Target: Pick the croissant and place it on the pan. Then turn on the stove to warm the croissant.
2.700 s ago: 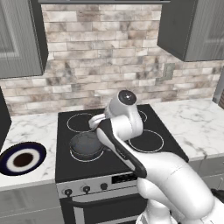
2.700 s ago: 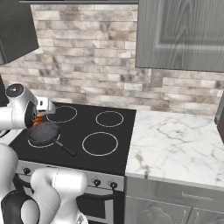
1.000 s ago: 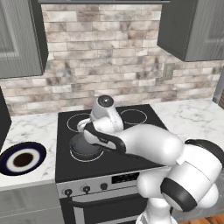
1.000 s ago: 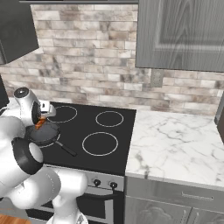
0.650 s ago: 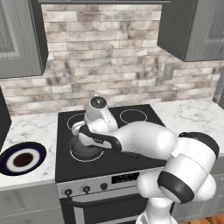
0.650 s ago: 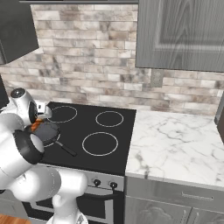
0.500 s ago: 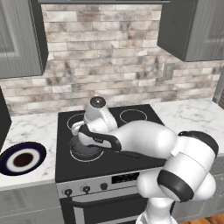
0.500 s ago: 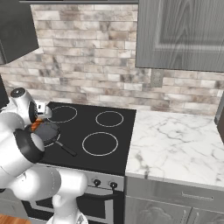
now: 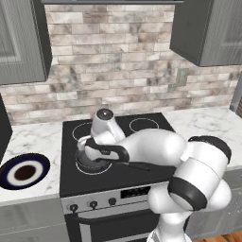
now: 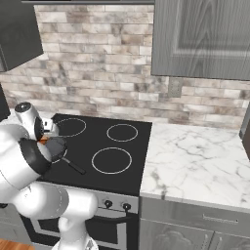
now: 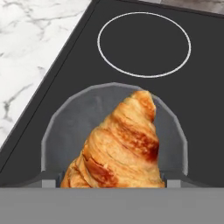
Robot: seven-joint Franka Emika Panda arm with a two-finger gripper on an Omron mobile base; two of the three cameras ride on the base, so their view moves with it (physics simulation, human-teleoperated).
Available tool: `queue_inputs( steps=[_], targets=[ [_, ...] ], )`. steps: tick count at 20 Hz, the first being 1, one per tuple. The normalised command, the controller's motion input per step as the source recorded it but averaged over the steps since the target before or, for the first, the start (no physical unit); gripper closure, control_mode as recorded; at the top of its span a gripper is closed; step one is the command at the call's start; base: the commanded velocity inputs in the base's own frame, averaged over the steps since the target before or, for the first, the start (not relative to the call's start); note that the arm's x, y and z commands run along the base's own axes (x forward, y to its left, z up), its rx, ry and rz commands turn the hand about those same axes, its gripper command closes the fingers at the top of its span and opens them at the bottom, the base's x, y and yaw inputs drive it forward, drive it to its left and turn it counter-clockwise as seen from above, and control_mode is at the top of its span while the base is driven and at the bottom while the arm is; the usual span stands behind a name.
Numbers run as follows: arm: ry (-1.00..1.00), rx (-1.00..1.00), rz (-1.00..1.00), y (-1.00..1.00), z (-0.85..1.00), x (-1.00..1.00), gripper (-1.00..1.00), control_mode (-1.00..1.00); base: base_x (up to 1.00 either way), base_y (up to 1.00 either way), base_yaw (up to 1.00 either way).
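Grey kitchen, brick backsplash, marble counter (image 10: 195, 161) beside the black stove (image 10: 122, 156). The claw (image 11: 113, 186) grips the croissant (image 11: 120, 144) low over the pan (image 11: 65, 127). Best to lower until it rests, then let go gently, centred

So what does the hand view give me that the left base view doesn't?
Hand view alone: the croissant, close up over the pan, its lower end cut off at the bottom. Left base view alone: the stove's knobs, the blue plate on the counter, the arm over the pan. Both: pan, black cooktop, white burner rings, marble counter.
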Motion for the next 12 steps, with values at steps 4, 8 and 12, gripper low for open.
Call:
queue_inputs(
  steps=[4,8,12],
  targets=[
    [0.08,0.00,0.00,0.00,-0.44,0.17,1.00,-1.00,0.00,0.00,0.00],
    [0.04,0.00,0.00,0.00,-0.28,0.29,1.00,-1.00,0.00,0.00,0.00],
    [0.00,0.00,0.00,0.00,-0.04,0.29,1.00,-1.00,0.00,0.00,0.00]
  ],
)
